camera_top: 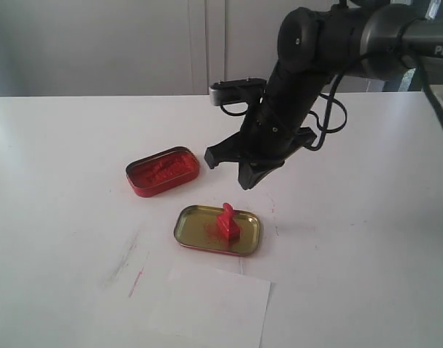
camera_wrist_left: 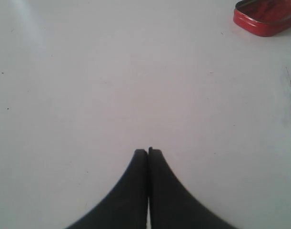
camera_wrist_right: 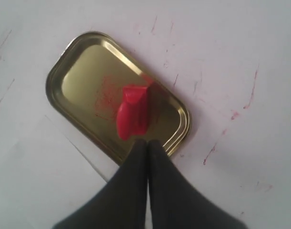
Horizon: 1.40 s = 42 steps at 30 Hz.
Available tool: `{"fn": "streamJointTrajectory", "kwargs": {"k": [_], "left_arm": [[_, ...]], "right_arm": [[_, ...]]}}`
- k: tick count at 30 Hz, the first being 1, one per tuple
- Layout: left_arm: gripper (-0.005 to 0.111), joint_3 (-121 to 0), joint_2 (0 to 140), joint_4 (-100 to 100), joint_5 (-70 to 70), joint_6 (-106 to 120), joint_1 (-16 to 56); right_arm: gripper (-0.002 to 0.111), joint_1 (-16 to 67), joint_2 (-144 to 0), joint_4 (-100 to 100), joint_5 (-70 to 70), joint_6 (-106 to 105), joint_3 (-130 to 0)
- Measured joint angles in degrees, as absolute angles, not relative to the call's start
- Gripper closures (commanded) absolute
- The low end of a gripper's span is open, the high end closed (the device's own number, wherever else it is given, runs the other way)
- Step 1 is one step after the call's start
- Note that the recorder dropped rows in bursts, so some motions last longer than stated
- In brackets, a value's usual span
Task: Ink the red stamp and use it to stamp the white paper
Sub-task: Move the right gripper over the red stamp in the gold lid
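White tabletop (camera_top: 61, 145) fills the scene, pale wall panels behind it, and everything turns on the gold-lined tin lid (camera_top: 196, 226) lying open side up near the middle. And there's the red stamp (camera_top: 228, 221), standing right inside that lid on its block base, handle up, with a dusting of red ink on the gold around it. Above the lid's far side hangs the right gripper (camera_top: 248, 181), its fingers pressed tight together with nothing between them, clear of the stamp (from its wrist camera the black tips sit at the lid's rim, just short of the stamp). Beyond the lid and off to its left as the exterior camera sees it, apart from it, sits the red ink tin (camera_top: 152, 191), open and packed with rough red paste. On the lid's near side lies the white paper (camera_top: 214, 308), flat, its far edge just beside the lid; whether they touch, I can't tell. Left of the lid, red streaks (camera_top: 138, 281) and a grey smudge mark the table. The left gripper (camera_wrist_left: 148, 151) is out of the exterior shot; its own camera shows it clenched too, empty, over bare table, with the red ink tin well apart from it.
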<state>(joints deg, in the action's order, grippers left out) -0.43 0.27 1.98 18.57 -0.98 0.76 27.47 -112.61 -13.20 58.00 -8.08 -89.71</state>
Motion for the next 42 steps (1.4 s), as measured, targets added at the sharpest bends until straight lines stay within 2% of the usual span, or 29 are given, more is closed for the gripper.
{"fn": "streamJointTrajectory", "kwargs": {"k": [12, 42], "left_arm": [[0.107, -0.43, 0.27, 1.98, 18.57, -0.98, 0.76], [0.107, -0.43, 0.27, 1.98, 18.57, -0.98, 0.76]], "right_arm": [[0.108, 29.70, -116.95, -10.28, 59.51, -7.56, -93.51], [0.108, 33.13, -117.65, -7.41, 59.90, -3.05, -93.51]]}}
